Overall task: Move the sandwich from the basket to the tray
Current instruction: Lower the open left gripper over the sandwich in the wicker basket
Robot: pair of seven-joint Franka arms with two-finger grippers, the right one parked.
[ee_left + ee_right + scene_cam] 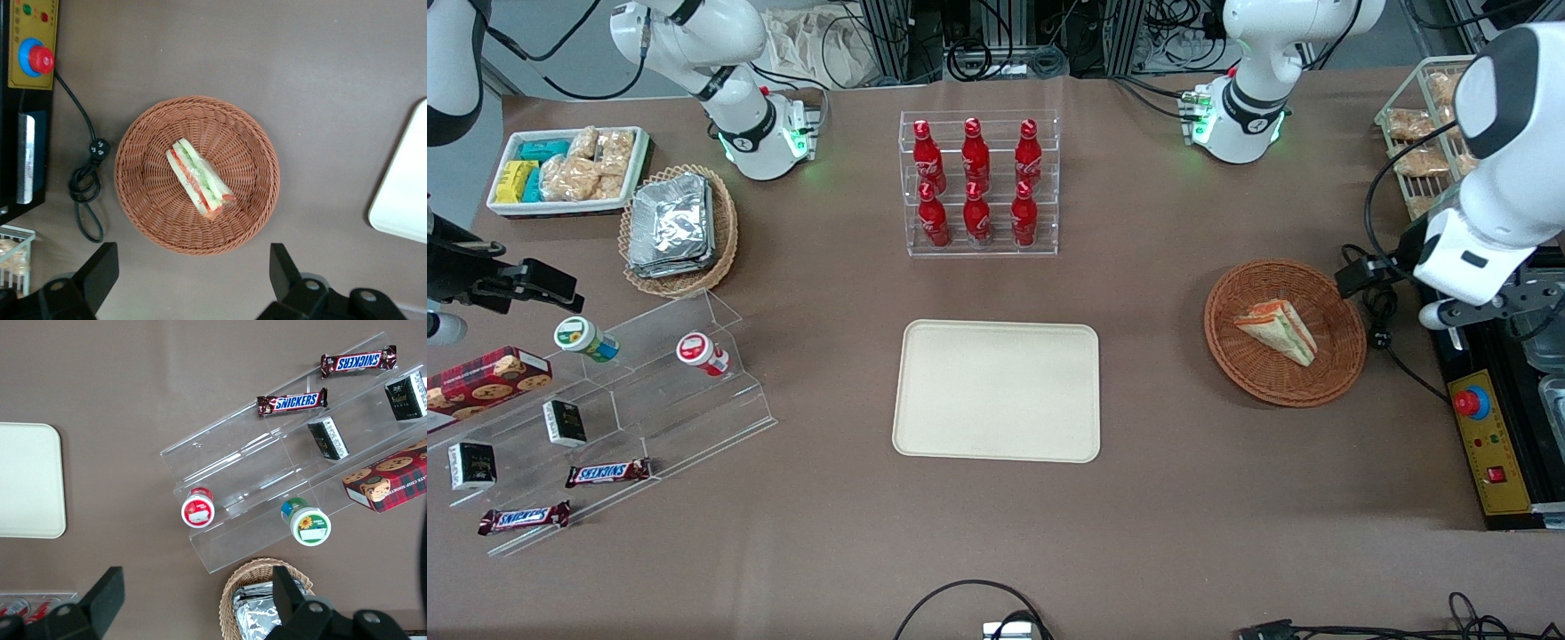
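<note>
The sandwich (1278,330) (199,179), a small white-bread wedge with orange, red and green layers, lies in the round reddish-brown wicker basket (1254,378) (147,213) toward the working arm's end of the table. The cream tray (998,391) (403,193) lies flat at the table's middle with nothing on it. My gripper (193,280) hangs open high above the table, just off the basket's rim, with nothing between its black fingers (100,273). In the front view the working arm's white wrist (1472,258) stands beside the basket.
A black cable (1383,329) and a yellow control box with a red button (1485,436) lie beside the basket. A clear rack of red bottles (978,182) stands farther from the camera than the tray. An acrylic snack shelf (605,400) sits toward the parked arm's end.
</note>
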